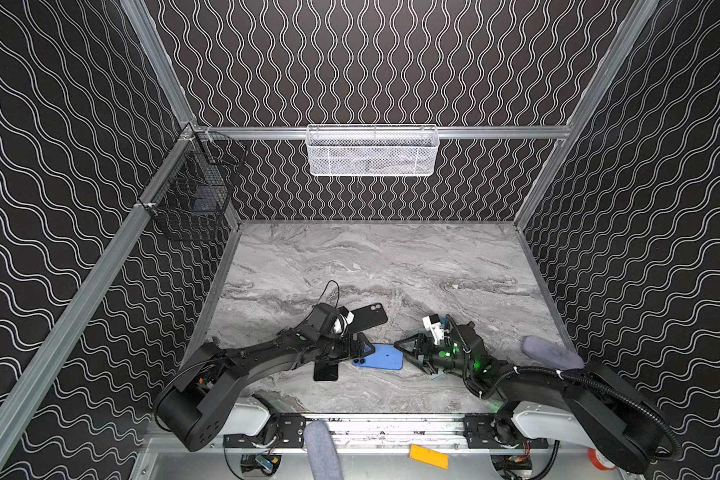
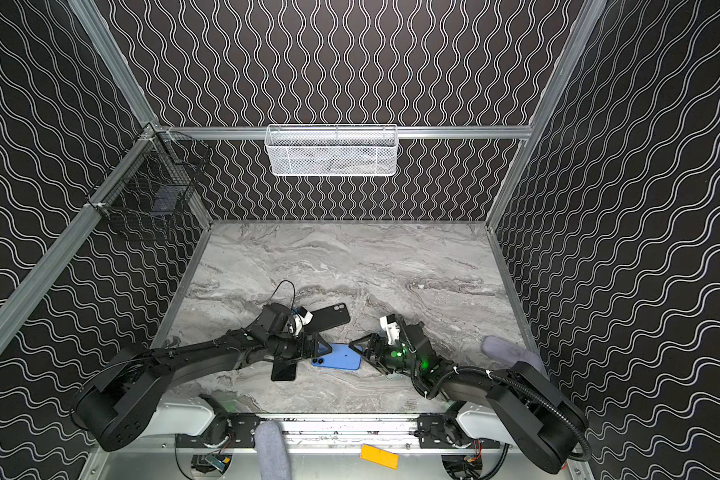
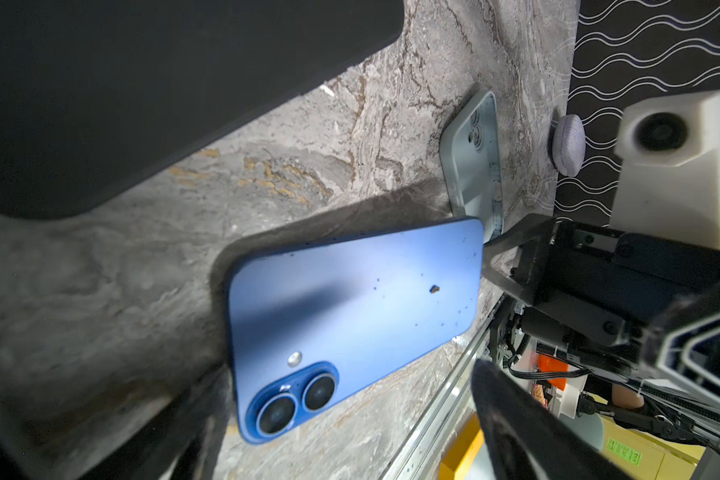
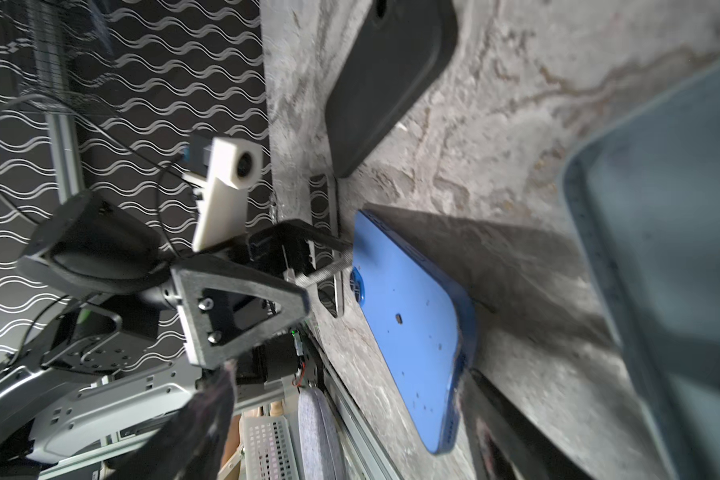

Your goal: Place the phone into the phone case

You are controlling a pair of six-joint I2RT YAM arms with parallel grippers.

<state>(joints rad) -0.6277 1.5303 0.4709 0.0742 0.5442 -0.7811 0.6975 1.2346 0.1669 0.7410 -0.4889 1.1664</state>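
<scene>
Both sets of jaws stand apart, and I judge neither has a grip yet. The left gripper (image 1: 360, 351) is spread wide at the camera end of the phone (image 1: 381, 357), with one finger (image 4: 308, 237) reaching up to that short edge. The right gripper (image 1: 408, 353) straddles the plain end. Whether its pads press the sides I cannot tell.

The phone lies near the front edge of the bench (image 1: 391, 257), about midway along it. It is blue and back up, with two ringed lenses and a small flash. The back is speckled with specks and one brown crumb. It throws a broad shadow, so it may be tipped or raised, though I cannot say for sure.

The case (image 3: 472, 166) is pale grey-blue and lies open side up toward the front right corner, just past the plain end and partly under the right arm. Its lens cutout is at the far end.

A black case (image 1: 366, 318) lies farther back behind the left gripper. A black phone (image 1: 326, 371) sits by the camera end, on the front-edge side.

The step in hand looks like taking hold of the phone. The right jaws should close on the long edges, not on the lenses, while the left steadies the other end. Lift it level and clear of the black phone. The back must then face down into the case, lenses over the cutout — so plan the turn before letting go.
</scene>
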